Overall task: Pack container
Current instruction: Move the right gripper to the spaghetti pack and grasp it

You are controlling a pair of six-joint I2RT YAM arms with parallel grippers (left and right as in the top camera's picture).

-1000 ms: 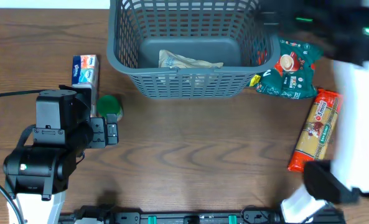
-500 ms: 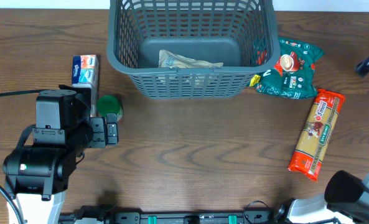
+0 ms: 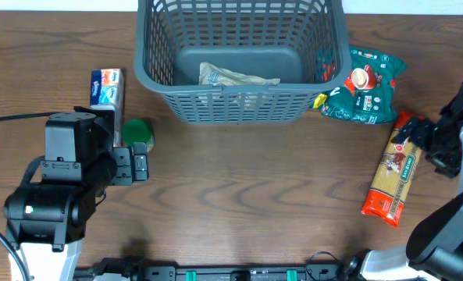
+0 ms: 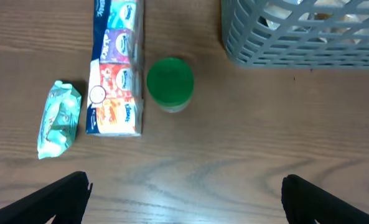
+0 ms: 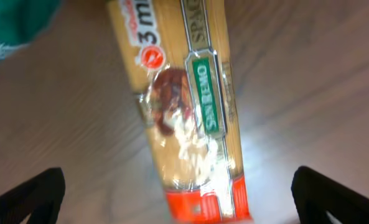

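The container (image 3: 231, 105) sits at 12 o'clock on the table (image 3: 239, 195), with a pale crumpled packet (image 3: 229, 76) lying on its base. The left gripper (image 4: 185, 196) — jaws spread wide, nothing between them — hangs at 8 o'clock, near a green-lidded jar (image 4: 170, 83). The right gripper (image 5: 178, 196), equally spread, hovers above the spaghetti packet (image 3: 391, 183) at 3 o'clock.

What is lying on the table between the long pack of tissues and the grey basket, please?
A small green-lidded jar, right beside the tissue pack and clearly apart from the basket; the left wrist view shows this best.
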